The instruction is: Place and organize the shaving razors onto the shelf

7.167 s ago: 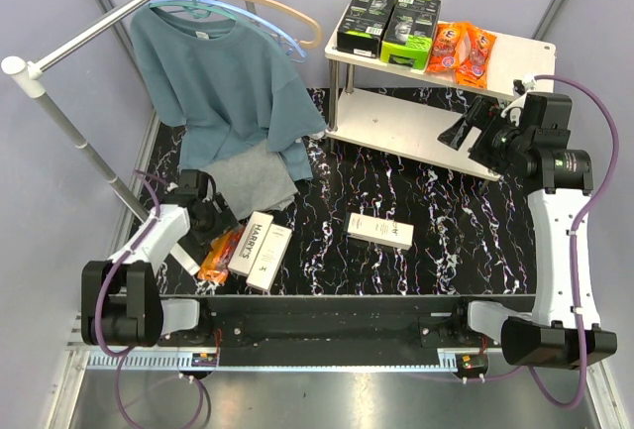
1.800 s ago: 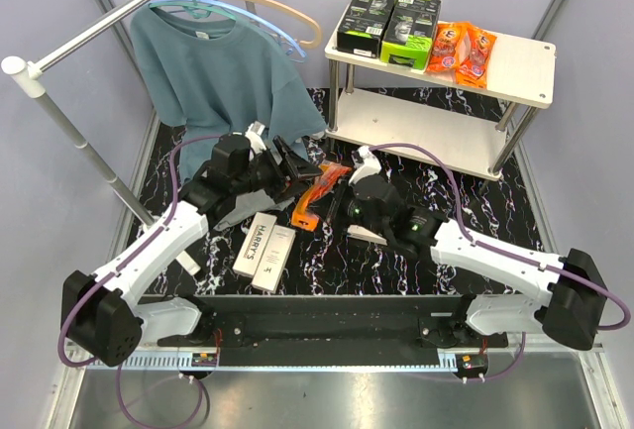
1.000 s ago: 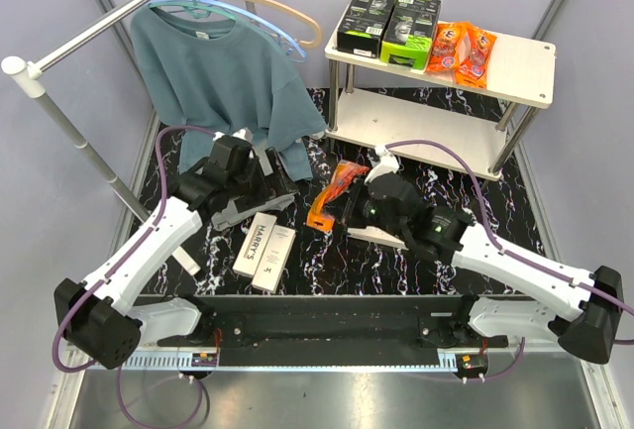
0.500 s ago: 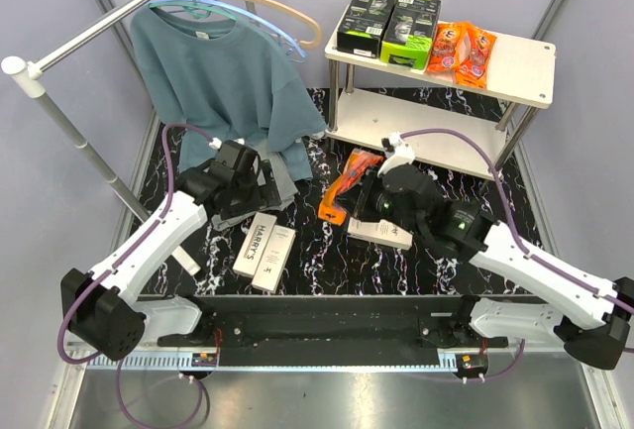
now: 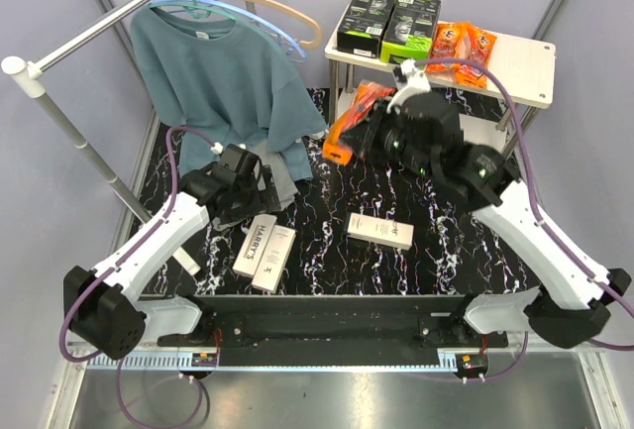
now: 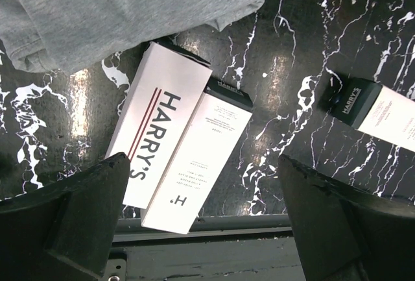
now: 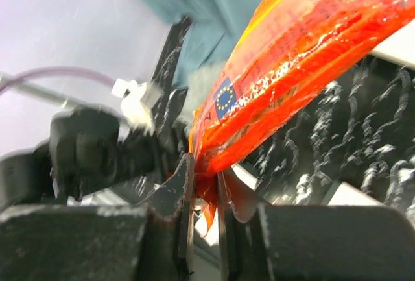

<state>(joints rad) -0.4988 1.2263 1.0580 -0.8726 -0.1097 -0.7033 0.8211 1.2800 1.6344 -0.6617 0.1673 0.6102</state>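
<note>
Wrist cams make it clear: right gripper pinches the orange pack by its edge, left gripper gapes above HARRY'S boxes.

We find the overhead view bright and evenly lit, sharp, with soft shadow beneath the shelf. From the left wrist, the glossy worktop throws white glare beside the white boxes; the fingers of the left pincer are dark, unfocused. The right wrist view is smeared with blur, the orange pack glinting.
</note>
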